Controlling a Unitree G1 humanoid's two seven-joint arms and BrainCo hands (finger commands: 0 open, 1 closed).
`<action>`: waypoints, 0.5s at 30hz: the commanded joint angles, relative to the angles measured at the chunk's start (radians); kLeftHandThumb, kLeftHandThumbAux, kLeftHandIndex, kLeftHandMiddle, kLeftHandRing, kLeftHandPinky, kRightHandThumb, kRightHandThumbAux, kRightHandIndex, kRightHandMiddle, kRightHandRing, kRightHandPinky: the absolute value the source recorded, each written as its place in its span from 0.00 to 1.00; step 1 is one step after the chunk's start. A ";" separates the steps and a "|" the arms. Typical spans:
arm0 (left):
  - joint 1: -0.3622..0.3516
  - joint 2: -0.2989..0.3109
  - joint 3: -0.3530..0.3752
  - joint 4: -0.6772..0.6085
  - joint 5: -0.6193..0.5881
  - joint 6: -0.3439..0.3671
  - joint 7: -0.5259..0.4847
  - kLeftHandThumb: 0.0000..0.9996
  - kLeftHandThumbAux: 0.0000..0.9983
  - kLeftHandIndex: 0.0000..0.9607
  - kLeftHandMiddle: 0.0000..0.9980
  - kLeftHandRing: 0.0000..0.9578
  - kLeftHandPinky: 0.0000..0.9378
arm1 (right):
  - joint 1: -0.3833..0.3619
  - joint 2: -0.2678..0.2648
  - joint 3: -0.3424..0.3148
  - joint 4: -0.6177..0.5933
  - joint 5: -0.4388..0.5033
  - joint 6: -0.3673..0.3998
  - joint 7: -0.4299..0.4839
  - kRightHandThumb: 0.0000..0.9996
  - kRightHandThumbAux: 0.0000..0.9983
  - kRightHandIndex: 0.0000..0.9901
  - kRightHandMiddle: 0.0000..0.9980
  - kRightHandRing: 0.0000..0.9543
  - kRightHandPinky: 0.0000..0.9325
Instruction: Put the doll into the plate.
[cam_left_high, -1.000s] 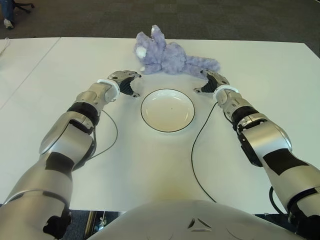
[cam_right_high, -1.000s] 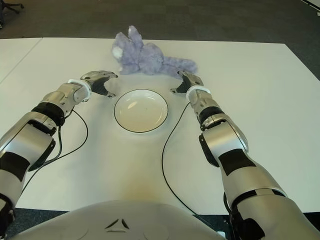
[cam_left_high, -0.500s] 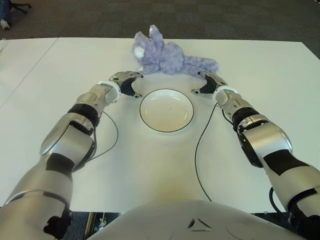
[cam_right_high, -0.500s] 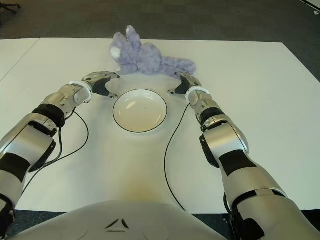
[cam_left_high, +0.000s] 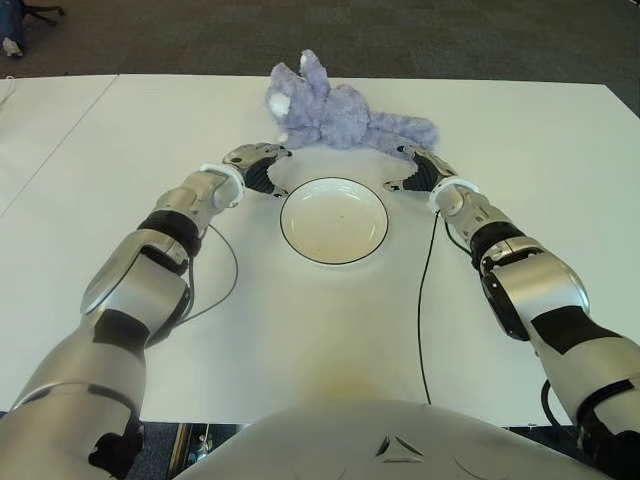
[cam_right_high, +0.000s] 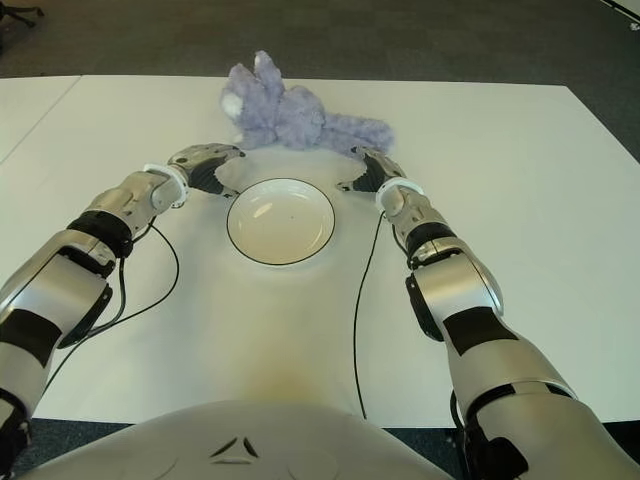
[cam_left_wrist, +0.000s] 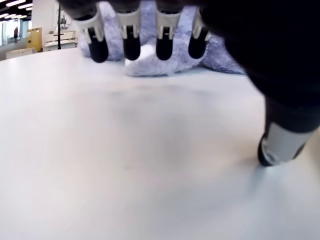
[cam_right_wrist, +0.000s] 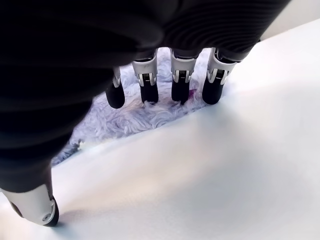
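Though unblocked, doll (cam_left_high: 340, 112) behind plate (cam_left_high: 333, 221), both robot hands (cam_left_high: 262, 167) (cam_left_high: 416, 170) spread, empty.

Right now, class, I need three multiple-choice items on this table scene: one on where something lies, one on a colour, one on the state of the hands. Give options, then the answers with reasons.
1. Where does the fluffy stuffed doll lie?
A. In the plate
B. On the table beyond the plate
C. In the right hand

2. What colour is the doll?
A. Green
B. Red
C. Lavender purple

3. What state are the two hands in?
A. Both open, holding nothing
B. Left shut on the doll
C. Both shut on the plate

Answers:
1. B: the fluffy stuffed doll rests on the white table, past the empty round white plate with a dark rim.
2. C: its plush fur is lavender purple, with a small white patch.
3. A: the left hand and right hand flank the plate, fingers spread short of the doll.
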 joint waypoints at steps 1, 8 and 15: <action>0.074 -0.017 -0.026 0.010 0.017 -0.013 -0.056 0.04 0.63 0.00 0.02 0.01 0.00 | 0.086 -0.007 -0.010 0.024 0.023 -0.034 0.103 0.18 0.65 0.00 0.00 0.00 0.05; 0.070 -0.009 -0.023 0.012 0.022 -0.008 -0.052 0.03 0.63 0.00 0.02 0.01 0.00 | 0.114 -0.055 -0.029 0.006 0.069 -0.148 0.195 0.20 0.61 0.00 0.00 0.02 0.10; 0.070 -0.008 -0.017 0.008 0.020 -0.004 -0.047 0.03 0.63 0.00 0.02 0.01 0.00 | 0.199 -0.112 -0.036 -0.030 0.116 -0.322 0.239 0.18 0.62 0.00 0.00 0.04 0.11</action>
